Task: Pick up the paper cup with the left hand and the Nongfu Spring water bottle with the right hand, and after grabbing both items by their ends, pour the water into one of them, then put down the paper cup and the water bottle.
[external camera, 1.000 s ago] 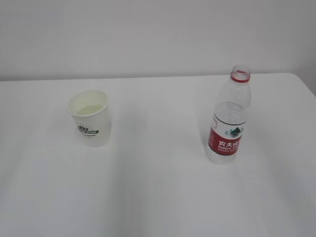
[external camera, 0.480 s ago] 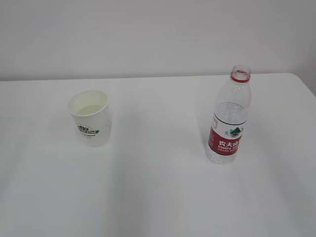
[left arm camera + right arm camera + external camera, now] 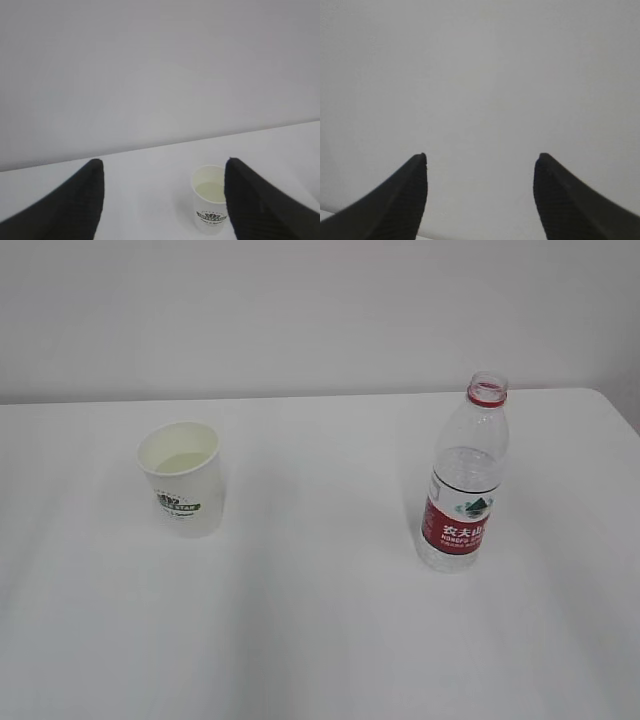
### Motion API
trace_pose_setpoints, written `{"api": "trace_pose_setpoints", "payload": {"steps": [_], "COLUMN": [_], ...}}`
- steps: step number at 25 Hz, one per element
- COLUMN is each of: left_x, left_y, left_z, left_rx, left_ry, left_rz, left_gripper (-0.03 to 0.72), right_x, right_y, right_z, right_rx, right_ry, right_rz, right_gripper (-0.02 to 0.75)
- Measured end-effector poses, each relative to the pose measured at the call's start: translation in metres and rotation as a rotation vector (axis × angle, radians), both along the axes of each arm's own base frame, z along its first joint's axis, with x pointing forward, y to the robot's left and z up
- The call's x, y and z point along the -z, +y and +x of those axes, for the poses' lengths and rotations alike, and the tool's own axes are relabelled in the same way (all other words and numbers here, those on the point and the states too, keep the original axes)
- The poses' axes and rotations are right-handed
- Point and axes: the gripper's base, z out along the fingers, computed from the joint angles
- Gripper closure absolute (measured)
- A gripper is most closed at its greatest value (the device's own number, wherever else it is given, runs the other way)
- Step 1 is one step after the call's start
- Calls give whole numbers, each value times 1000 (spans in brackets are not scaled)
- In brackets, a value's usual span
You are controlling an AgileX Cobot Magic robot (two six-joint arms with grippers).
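Both end effectors are open and hold nothing. Left end effector (image 3: 162, 200) shows two dark fingers spread wide, with the paper cup (image 3: 210, 199) seen far off between them, closer to the right finger. Right end effector (image 3: 481, 197) is spread wide too, and it looks only at a bare pale wall, so the bottle is not in its view.

Nothing has changed in the last second. The cup and the bottle stand in the same spots, and neither arm has come into the outside view. That likely means the job is either done or waiting to start. The paper cup (image 3: 183, 478) already has some pale water (image 3: 181, 461) in it, and the Nongfu Spring water bottle (image 3: 465, 476) stands upright with no cap, so the pouring looks finished and both things seem to be put down.

The cup is on the left of the white counter (image 3: 320, 640) and the bottle is on the right, well apart. The counter is smooth and plain. Behind it is a plain light wall.
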Motion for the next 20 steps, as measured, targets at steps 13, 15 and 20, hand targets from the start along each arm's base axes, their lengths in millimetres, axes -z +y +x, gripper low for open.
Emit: {"api": "trace_pose_setpoints", "payload": {"steps": [13, 15, 20], "left_x": [7, 7, 7], "left_y": [-1, -1, -1], "left_z": [-2, -2, -2], "left_rx": [3, 3, 4], "left_ry": [88, 90, 91], "left_rz": [-20, -19, -21], "left_gripper": [152, 151, 152], "right_x": [0, 0, 0], "right_y": [0, 0, 1], "right_z": [0, 0, -1], "right_rx": [-2, -2, 0], "right_ry": [1, 1, -28], "right_rz": [-6, -5, -58], "right_gripper": [229, 229, 229]}}
